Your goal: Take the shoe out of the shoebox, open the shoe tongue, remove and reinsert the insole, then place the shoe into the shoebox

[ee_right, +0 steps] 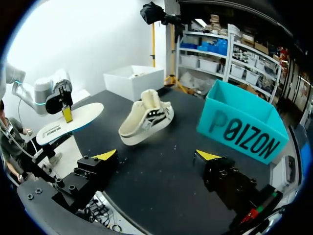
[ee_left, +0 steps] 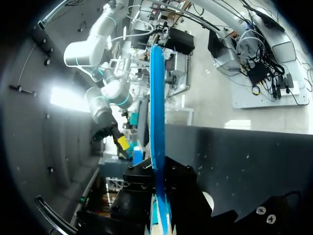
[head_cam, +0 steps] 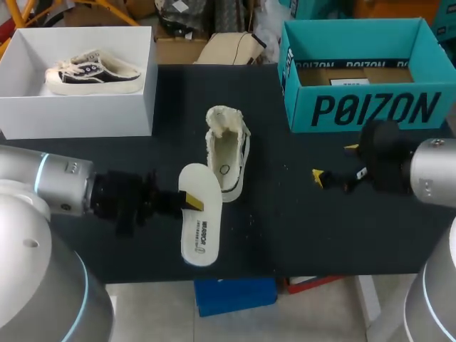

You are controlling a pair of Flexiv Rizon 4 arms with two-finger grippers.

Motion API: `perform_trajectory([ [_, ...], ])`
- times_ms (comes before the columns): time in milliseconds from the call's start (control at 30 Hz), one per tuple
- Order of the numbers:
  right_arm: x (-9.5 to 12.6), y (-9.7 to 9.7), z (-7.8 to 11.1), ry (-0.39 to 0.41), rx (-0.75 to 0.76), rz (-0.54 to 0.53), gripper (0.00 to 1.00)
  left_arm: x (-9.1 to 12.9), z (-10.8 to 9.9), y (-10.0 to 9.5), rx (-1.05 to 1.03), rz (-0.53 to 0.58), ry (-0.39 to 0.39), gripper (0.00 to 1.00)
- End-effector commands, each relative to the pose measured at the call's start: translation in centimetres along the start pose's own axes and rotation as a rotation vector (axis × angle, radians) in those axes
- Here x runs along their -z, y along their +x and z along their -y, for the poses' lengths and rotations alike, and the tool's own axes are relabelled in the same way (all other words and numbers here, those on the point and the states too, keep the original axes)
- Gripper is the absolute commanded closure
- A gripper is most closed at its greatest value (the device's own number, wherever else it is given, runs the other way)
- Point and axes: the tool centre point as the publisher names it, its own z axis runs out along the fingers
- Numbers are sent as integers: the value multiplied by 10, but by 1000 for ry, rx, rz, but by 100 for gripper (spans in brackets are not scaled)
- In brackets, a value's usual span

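Note:
A cream shoe (head_cam: 226,146) lies in the middle of the black table, its tongue folded back and its inside bare; in the right wrist view this shoe (ee_right: 144,117) is ahead of my right gripper. The white insole (head_cam: 199,214) is out of the shoe, just left of it, and my left gripper (head_cam: 191,201) is shut on its edge. In the left wrist view the insole (ee_left: 156,122) shows edge-on with a blue underside, pinched in that gripper (ee_left: 159,215). My right gripper (head_cam: 335,176) stands open and empty right of the shoe, its yellow tips wide apart (ee_right: 156,156).
A teal shoebox (head_cam: 356,107) stands open at the back right, with cardboard inside. A white box (head_cam: 78,114) at the back left holds a black and cream shoe (head_cam: 92,73). The table's front edge runs just below the insole.

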Motion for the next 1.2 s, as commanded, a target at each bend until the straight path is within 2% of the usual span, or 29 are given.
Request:
perform_trajectory([
  [33, 0, 3, -2, 6, -2, 27, 0, -4, 1, 2, 1, -6, 4, 100],
  [267, 0, 3, -2, 6, -2, 27, 0, -2, 6, 10, 7, -64, 16, 100],
  [367, 0, 3, -2, 6, -2, 27, 0, -3, 8, 14, 31, -73, 88, 100],
  [467, 0, 3, -2, 6, -2, 27, 0, -7, 12, 19, 37, -130, 147, 100],
  [567, 0, 3, -2, 6, -2, 27, 0, -6, 12, 23, 52, -156, 171, 100],
  [867, 0, 3, -2, 6, -2, 27, 0, -5, 10, 34, 78, -212, 200, 100],
  [967, 0, 3, -2, 6, -2, 27, 0, -5, 9, 35, 35, -303, 185, 100],
  [1200, 0, 3, -2, 6, -2, 27, 0, -5, 9, 35, 35, -303, 185, 100],
])
